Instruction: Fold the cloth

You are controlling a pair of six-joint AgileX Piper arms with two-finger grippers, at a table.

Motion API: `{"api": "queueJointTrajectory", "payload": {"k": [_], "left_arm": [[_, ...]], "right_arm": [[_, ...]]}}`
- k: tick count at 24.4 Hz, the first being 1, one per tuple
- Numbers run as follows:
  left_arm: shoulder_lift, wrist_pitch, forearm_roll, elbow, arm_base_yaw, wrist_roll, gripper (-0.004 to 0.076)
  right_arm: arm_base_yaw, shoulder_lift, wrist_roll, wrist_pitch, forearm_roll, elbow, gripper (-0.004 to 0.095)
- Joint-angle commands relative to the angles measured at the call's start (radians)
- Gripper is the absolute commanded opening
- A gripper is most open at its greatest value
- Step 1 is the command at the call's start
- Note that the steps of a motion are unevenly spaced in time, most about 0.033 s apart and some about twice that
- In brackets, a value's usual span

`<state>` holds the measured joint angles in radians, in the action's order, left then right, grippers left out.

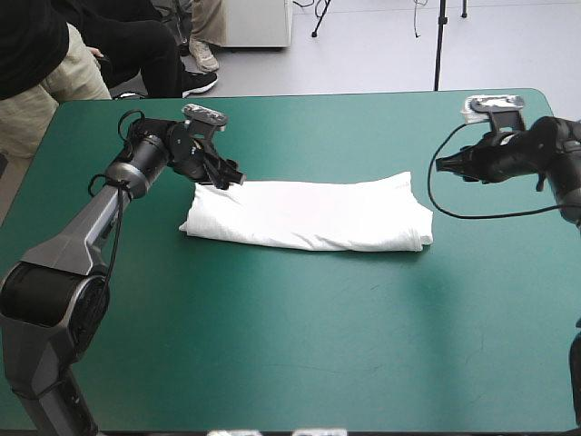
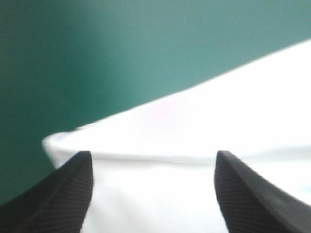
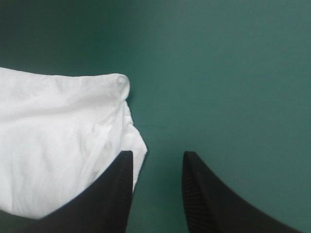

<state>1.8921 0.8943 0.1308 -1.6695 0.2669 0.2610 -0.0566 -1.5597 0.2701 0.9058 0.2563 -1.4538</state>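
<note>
T-shirt (image 1: 309,215) lying as folded band. Left gripper (image 1: 229,178), released, hovering at its far-left corner, probably lining up pinch; right gripper (image 1: 442,164), released, hanging just off its right end.

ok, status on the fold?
T-shirt folded into a long band. Left gripper open over one corner. Right gripper open beside the other end. Nothing in the way.

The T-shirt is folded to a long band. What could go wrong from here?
1. The left gripper stands open over a corner of the T-shirt; shutting there, it might catch only the top layer and undo the fold.
2. The right gripper, open, is beside the other end, over the teal-green cover; one-sided lifting could drag the band askew.
</note>
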Motion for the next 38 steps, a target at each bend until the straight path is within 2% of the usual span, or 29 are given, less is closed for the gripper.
{"api": "queueJointTrajectory", "payload": {"k": [1,6,9,16,22,24,26,27,33,38], "left_arm": [[-0.037,0.027,0.281,-0.033,0.039,0.152,0.0430],[0.019,0.044,0.493,-0.033,0.093,0.241,0.0388],[0.049,0.039,0.522,-0.033,0.122,0.237,0.0388],[0.152,-0.015,0.563,-0.033,0.150,0.237,0.0388],[0.249,0.025,0.559,-0.033,0.163,0.211,0.0388],[0.247,0.041,0.559,-0.033,0.163,0.211,0.0388],[0.245,0.052,0.559,-0.033,0.163,0.211,0.0388],[0.245,0.057,0.559,-0.033,0.163,0.211,0.0388],[0.245,0.066,0.559,-0.033,0.163,0.211,0.0386],[0.245,0.066,0.559,-0.033,0.163,0.211,0.0386]], "right_arm": [[-0.070,0.067,0.010,-0.020,0.026,0.010,0.0338],[-0.132,0.065,0.050,-0.042,0.109,0.099,0.0338],[-0.134,0.065,0.067,-0.042,0.141,0.136,0.0338],[-0.130,0.063,0.177,-0.062,0.293,0.160,0.0338],[-0.130,0.063,0.198,-0.017,0.299,0.160,0.0343],[-0.130,0.054,0.216,0.016,0.314,0.160,0.0456],[-0.130,0.002,0.217,0.060,0.386,0.162,0.0702],[-0.130,-0.014,0.221,0.065,0.401,0.162,0.0725],[-0.043,-0.205,0.258,0.032,0.451,0.162,0.0718],[0.001,-0.296,0.266,-0.002,0.476,0.162,0.0640]]}}
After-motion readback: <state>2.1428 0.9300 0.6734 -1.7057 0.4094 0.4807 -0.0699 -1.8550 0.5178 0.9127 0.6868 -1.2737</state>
